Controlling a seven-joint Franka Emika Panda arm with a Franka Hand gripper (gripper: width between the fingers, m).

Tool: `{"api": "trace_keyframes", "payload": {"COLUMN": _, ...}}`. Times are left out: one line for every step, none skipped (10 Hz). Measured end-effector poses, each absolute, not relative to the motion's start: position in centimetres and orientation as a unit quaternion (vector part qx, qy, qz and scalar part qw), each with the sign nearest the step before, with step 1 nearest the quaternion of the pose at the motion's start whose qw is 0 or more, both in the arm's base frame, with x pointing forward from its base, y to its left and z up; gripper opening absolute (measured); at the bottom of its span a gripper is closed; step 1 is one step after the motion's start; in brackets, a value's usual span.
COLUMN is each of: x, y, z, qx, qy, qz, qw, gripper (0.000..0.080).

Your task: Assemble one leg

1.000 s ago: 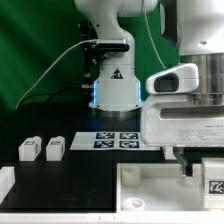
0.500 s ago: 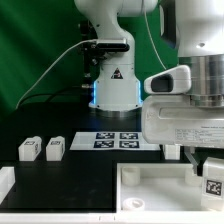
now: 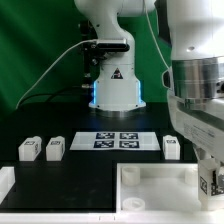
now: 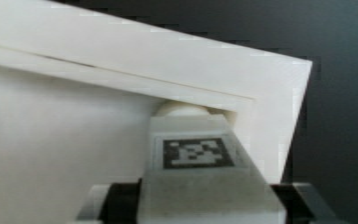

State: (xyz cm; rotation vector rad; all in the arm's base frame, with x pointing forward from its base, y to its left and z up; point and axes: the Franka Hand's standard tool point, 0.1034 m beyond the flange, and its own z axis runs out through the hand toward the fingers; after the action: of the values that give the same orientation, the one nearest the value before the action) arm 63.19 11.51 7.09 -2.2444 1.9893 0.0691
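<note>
While the gripper point(image 4: 197, 198) hangs over the panel's point(image 3: 150, 190) corner at the exterior view's right, its fingers point(image 4: 119, 203) are clamped on a leg point(image 4: 201, 160), tagged face toward the wrist camera. The step in hand looks like seating that leg at the corner; next it probably needs lining up square and pressing or twisting in (the hole itself is hidden). Three spare legs point(image 3: 54, 149) wait on the table point(image 3: 90, 170). No readable writing, only square tags, also on the marker board point(image 3: 115, 140)
</note>
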Motion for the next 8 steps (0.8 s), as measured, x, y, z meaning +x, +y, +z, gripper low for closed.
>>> {"api": "trace_keyframes", "payload": {"x": 63.20, "y": 11.41, "z": 7.07, "qx": -0.703, "qy": 0.707, "qz": 0.033, "qw": 0.077, "gripper": 0.0298}}
{"api": "trace_keyframes", "payload": {"x": 63.16, "y": 11.46, "z": 7.05, "qx": -0.671, "qy": 0.737, "qz": 0.039, "qw": 0.078, "gripper": 0.0298}}
{"api": "trace_keyframes", "payload": {"x": 63.12, "y": 11.57, "z": 7.03, "qx": -0.656, "qy": 0.750, "qz": 0.040, "qw": 0.077, "gripper": 0.0298}}
{"api": "trace_keyframes", "payload": {"x": 63.12, "y": 11.55, "z": 7.02, "qx": -0.672, "qy": 0.735, "qz": 0.039, "qw": 0.077, "gripper": 0.0297}}
{"api": "trace_keyframes", "payload": {"x": 63.10, "y": 11.56, "z": 7.01, "qx": -0.681, "qy": 0.727, "qz": 0.038, "qw": 0.077, "gripper": 0.0297}}
{"api": "trace_keyframes", "payload": {"x": 63.12, "y": 11.66, "z": 7.03, "qx": -0.701, "qy": 0.708, "qz": 0.033, "qw": 0.080, "gripper": 0.0469}}
{"api": "trace_keyframes", "payload": {"x": 63.07, "y": 11.93, "z": 7.08, "qx": -0.754, "qy": 0.651, "qz": 0.022, "qw": 0.086, "gripper": 0.0586}}
{"api": "trace_keyframes", "payload": {"x": 62.98, "y": 12.00, "z": 7.08, "qx": -0.806, "qy": 0.585, "qz": 0.016, "qw": 0.087, "gripper": 0.0586}}
